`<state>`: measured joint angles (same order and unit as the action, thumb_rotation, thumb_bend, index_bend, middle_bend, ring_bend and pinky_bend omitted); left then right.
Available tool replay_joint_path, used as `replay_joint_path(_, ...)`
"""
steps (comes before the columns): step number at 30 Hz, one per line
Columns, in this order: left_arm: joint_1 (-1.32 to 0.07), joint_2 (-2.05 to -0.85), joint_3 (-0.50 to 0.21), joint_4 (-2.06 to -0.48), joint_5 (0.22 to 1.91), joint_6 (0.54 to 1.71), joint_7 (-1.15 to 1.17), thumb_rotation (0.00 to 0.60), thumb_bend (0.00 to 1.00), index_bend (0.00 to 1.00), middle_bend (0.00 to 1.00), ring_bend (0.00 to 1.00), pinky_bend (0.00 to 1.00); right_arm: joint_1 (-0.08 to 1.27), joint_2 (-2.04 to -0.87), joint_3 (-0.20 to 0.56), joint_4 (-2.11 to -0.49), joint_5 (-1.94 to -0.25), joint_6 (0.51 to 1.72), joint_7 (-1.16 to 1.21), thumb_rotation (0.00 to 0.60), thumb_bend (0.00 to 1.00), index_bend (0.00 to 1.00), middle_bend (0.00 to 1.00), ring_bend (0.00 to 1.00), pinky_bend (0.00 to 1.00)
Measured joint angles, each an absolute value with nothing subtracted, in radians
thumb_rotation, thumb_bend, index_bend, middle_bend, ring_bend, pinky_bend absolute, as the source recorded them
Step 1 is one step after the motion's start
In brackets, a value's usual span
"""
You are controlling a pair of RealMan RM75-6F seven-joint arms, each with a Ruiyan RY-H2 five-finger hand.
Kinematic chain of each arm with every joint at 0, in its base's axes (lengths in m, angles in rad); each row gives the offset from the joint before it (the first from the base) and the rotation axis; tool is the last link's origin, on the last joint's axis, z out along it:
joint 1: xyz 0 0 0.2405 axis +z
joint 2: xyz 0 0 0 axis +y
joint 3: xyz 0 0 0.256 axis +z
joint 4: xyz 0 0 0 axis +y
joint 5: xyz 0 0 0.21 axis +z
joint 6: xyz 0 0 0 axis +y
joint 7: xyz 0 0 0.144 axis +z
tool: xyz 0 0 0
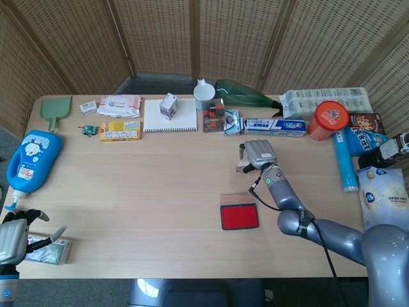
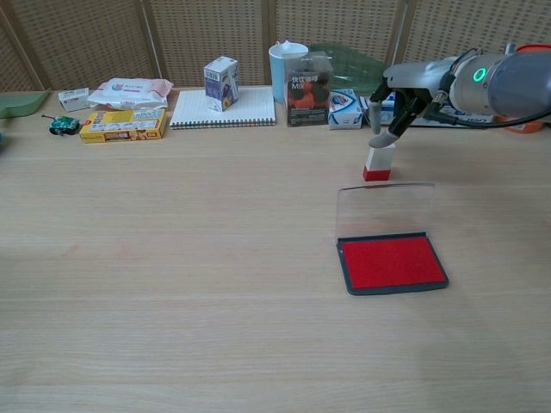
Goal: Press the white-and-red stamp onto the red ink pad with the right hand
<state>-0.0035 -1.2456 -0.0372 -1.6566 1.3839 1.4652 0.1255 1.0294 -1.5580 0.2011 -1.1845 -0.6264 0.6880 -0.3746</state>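
Your right hand (image 2: 405, 90) is right above the stamp (image 2: 379, 162).

The white-and-red stamp stands up straight on the desk (image 2: 172, 258), just past the ink pad (image 2: 393, 261), at about 12 o'clock from it. The ink pad lies open, its clear lid (image 2: 385, 210) standing up at the back and the red part facing up. Your right hand hangs over the stamp with its fingers (image 2: 381, 131) pointing down and a little apart, and one fingertip is at the stamp's white top. It holds nothing yet. Your left hand (image 1: 13, 238) is far off at the desk's 8 o'clock corner, fingers apart and holding nothing, beside a small packet (image 1: 48, 251).
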Motion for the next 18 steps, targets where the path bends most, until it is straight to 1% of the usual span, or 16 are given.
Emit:
replay_joint_path(14, -0.012, -1.252, -0.039, -1.652, 1.376, 1.456, 0.131, 0.187, 0.12, 0.46, 0.43, 0.32, 0.18, 1.032, -1.599, 0.179, -1.115, -0.641, 0.679, -0.391, 0.482, 0.32, 0.50, 1.00, 1.00, 1.00)
replay_joint_path(18, -0.013, -1.253, -0.038, -1.648, 1.373, 1.454, 0.130, 0.184, 0.12, 0.46, 0.43, 0.32, 0.18, 1.032, -1.610, 0.174, -1.095, -0.637, 0.672, -0.397, 0.490, 0.33, 0.50, 1.00, 1.00, 1.00)
